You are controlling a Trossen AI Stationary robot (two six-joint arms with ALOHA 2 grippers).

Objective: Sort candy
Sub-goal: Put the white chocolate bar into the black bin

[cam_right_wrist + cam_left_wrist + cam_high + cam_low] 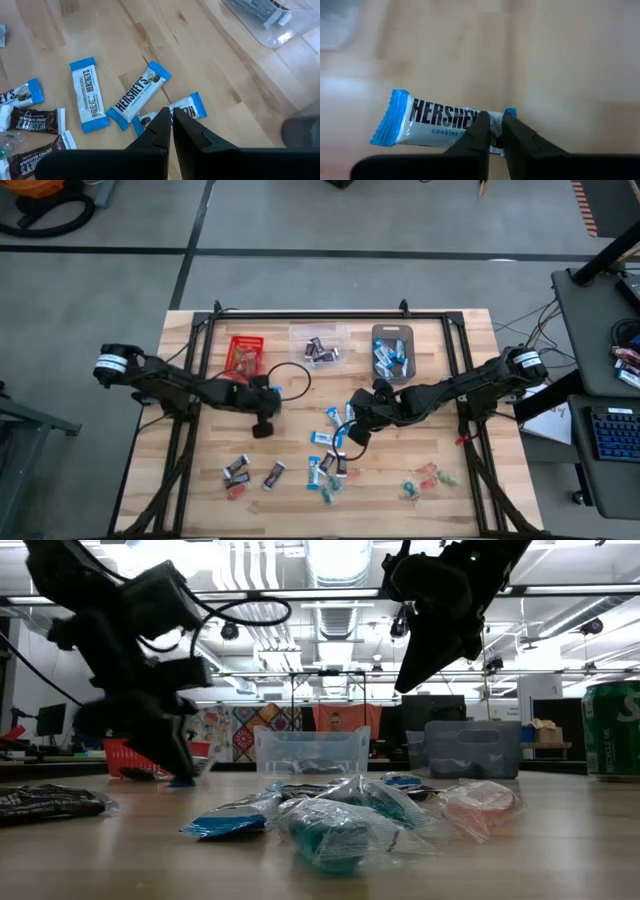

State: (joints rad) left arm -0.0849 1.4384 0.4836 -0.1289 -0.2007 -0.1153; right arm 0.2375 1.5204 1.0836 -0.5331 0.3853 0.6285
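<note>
While the left gripper (491,131) is pinching one end of a blue-and-white candy bar (435,124) just above the wooden table (200,490), near the red bin (245,352), the right gripper (170,125) is hanging over the middle of the table with its fingers pressed together on nothing. Below it, three blue-and-white bars (137,95) are lying close together on the wood, with dark brown bars (35,121) beside them. At the far edge, three containers are sitting in a row: the red bin, its contents not discernible; the clear bin (318,340), holding dark bars; the grey bin (392,338), holding blue-and-white bars. More loose candy (330,465) is lying scattered across the near half of the table.
</note>
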